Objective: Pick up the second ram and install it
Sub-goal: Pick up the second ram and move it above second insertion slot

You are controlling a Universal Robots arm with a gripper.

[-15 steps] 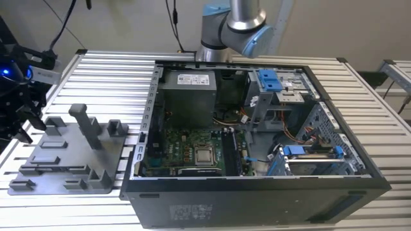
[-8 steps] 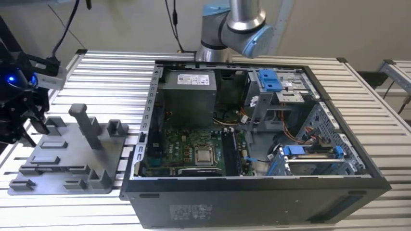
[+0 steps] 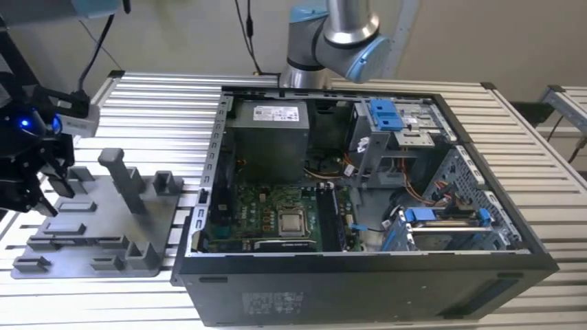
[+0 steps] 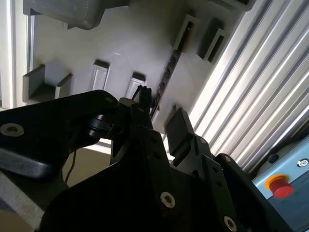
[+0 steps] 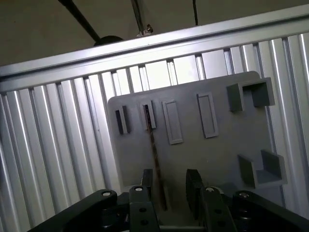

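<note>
Straddling the second ram (image 5: 153,145), which stands edgewise in the grey tray (image 5: 217,159), the gripper (image 5: 170,188) is partly open, grasping nothing.

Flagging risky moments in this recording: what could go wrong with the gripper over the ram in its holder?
1. The second ram stands on edge, nearer one finger of the open gripper; closing may tilt it in the gray holder.
2. A grasp on so thin an edge may slip.
</note>
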